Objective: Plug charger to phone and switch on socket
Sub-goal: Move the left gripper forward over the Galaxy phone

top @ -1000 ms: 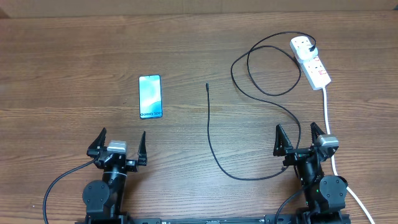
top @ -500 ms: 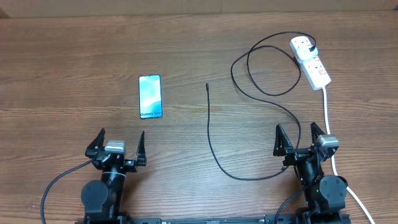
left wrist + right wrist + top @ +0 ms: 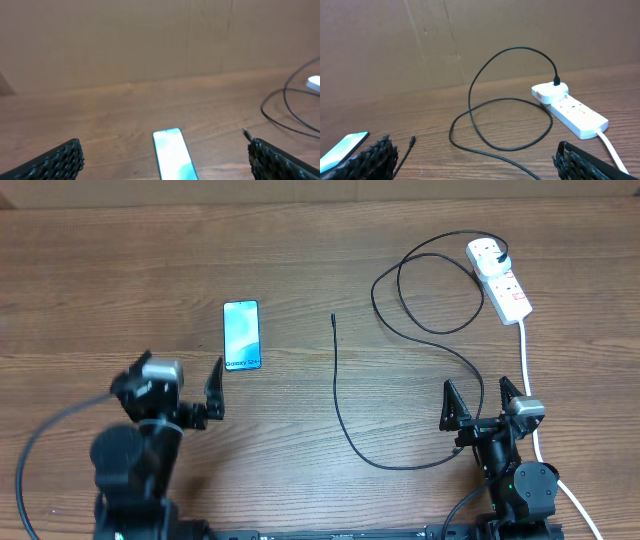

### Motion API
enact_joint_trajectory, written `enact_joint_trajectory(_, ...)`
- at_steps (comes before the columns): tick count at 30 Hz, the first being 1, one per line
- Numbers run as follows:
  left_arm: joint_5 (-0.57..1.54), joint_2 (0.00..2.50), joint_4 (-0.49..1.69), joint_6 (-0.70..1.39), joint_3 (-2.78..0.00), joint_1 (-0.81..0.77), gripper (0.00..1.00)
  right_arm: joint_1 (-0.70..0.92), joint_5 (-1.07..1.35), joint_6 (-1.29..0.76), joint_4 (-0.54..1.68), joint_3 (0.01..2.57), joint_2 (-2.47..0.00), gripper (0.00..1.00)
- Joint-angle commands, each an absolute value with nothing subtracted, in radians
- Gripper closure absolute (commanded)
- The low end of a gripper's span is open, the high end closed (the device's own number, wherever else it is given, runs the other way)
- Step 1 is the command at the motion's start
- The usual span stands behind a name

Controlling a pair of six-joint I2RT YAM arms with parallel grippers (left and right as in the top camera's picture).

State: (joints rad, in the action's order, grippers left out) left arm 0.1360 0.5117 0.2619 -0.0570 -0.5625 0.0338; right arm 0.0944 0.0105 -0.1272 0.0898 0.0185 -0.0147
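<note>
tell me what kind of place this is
Probably a robot test bench: a left arm and right arm mounted at the edge of a wooden table, a plain brown board behind it, and just a phone, charger and socket laid out.

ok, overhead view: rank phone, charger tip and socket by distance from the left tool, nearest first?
1. phone: just ahead and to the right of the left tool.
2. charger tip: mid-table, right of the phone.
3. socket: far right, at the table's back.
</note>
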Motion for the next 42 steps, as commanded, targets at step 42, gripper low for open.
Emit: enact_joint_trajectory(42, 0.253, 1.302, 0.805, 0.116, -1.336, 0.004, 0.00, 0.103, 0.166, -0.130, 0.965, 1.298, -1.103, 0.00)
